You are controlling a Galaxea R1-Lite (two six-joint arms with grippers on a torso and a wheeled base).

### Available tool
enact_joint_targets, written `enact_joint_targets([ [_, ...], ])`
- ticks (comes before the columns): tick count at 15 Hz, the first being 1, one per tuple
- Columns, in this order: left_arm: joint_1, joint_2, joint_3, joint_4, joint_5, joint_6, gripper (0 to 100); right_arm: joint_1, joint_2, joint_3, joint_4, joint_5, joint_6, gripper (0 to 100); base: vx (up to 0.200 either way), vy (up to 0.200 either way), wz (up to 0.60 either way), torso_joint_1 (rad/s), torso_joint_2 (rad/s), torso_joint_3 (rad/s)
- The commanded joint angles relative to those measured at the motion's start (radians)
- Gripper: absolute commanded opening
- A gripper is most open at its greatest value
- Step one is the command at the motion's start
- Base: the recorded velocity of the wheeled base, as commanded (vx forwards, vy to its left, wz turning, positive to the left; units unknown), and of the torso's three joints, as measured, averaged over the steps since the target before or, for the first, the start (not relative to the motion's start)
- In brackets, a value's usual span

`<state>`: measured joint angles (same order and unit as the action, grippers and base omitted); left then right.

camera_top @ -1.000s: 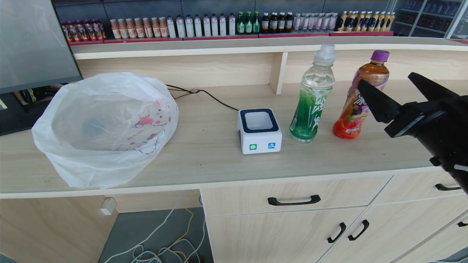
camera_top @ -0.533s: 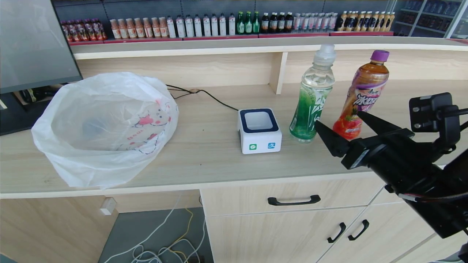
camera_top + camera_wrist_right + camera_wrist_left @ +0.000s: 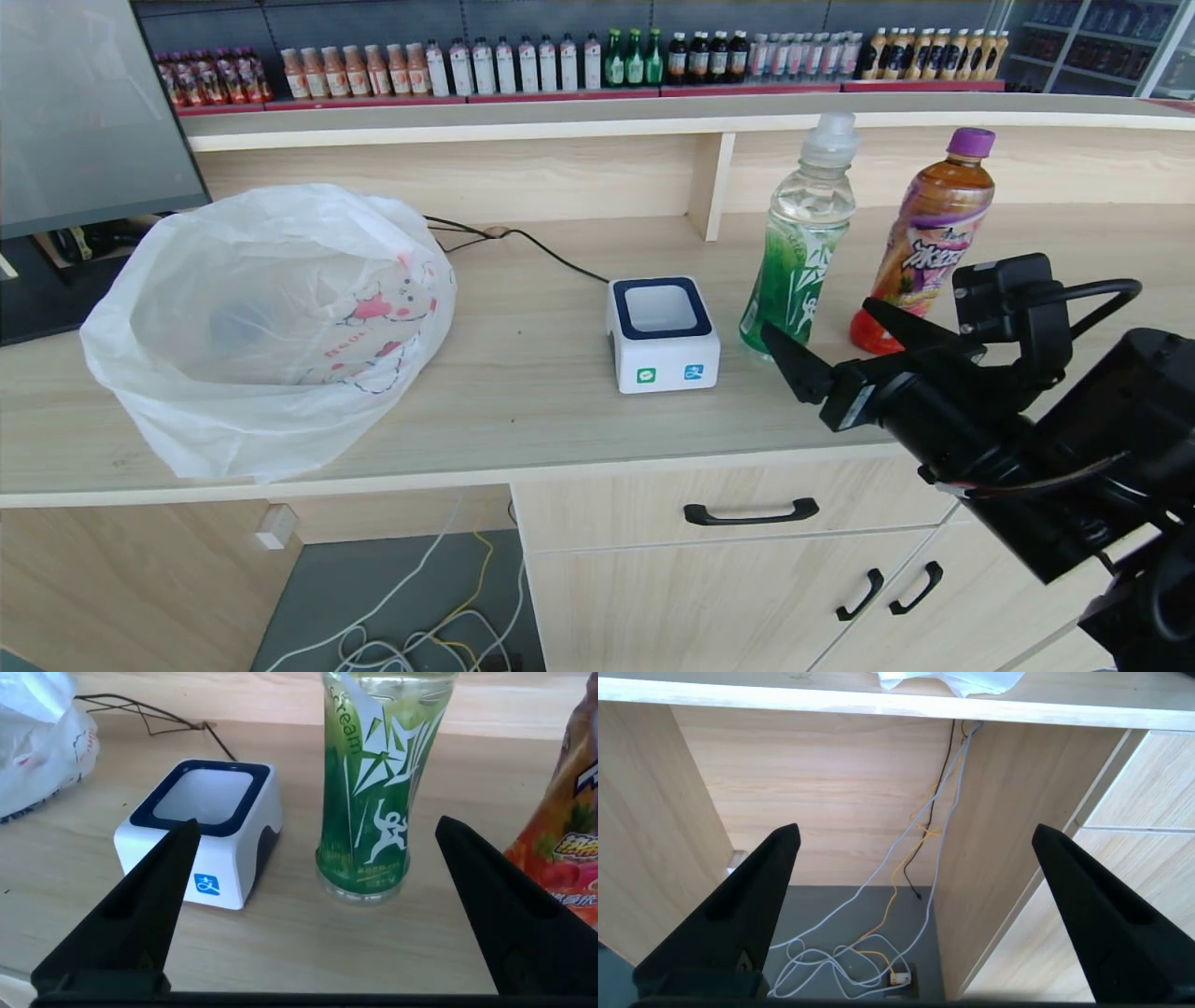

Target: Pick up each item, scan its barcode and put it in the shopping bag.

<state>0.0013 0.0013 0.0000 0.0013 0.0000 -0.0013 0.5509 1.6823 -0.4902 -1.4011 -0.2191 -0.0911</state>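
Two bottles stand upright on the counter: a clear one with a green label (image 3: pixel 800 252) (image 3: pixel 381 784) and, to its right, an orange drink with a purple cap (image 3: pixel 926 238) (image 3: pixel 572 831). Left of them sits the white scanner box (image 3: pixel 662 334) (image 3: pixel 204 833), and the white plastic shopping bag (image 3: pixel 271 317) (image 3: pixel 42 742) lies open at the counter's left. My right gripper (image 3: pixel 836 338) hangs open just in front of the two bottles, well above their bases, holding nothing. My left gripper (image 3: pixel 915 915) is open below the counter, facing the cabinet recess.
A black cable (image 3: pixel 523 238) runs from the scanner toward the back wall. Drawers with black handles (image 3: pixel 750 512) front the counter. Loose cables (image 3: pixel 868 952) lie on the floor in the recess. A dark monitor (image 3: pixel 84 112) stands at the far left.
My right gripper has come down from beside the orange bottle and swung left, now in front of the green-labelled bottle. Bottles, scanner and bag have not moved.
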Motion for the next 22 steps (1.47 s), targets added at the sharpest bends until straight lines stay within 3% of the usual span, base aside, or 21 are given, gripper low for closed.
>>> enact_joint_targets([
  [1, 0.0, 0.0, 0.0, 0.0, 0.0, 0.0, 100, -0.005, 0.031, -0.022, -0.003, 0.0, -0.001, 100, 0.0, 0.0, 0.0, 0.0, 0.0, 0.0],
  [6, 0.0, 0.0, 0.0, 0.0, 0.0, 0.0, 100, -0.068, 0.042, -0.071, -0.004, -0.002, -0.035, 100, 0.0, 0.0, 0.0, 0.0, 0.0, 0.0],
  [22, 0.0, 0.0, 0.0, 0.0, 0.0, 0.0, 100, -0.1, 0.214, -0.268, -0.012, 0.0, -0.039, 100, 0.0, 0.0, 0.0, 0.0, 0.0, 0.0],
])
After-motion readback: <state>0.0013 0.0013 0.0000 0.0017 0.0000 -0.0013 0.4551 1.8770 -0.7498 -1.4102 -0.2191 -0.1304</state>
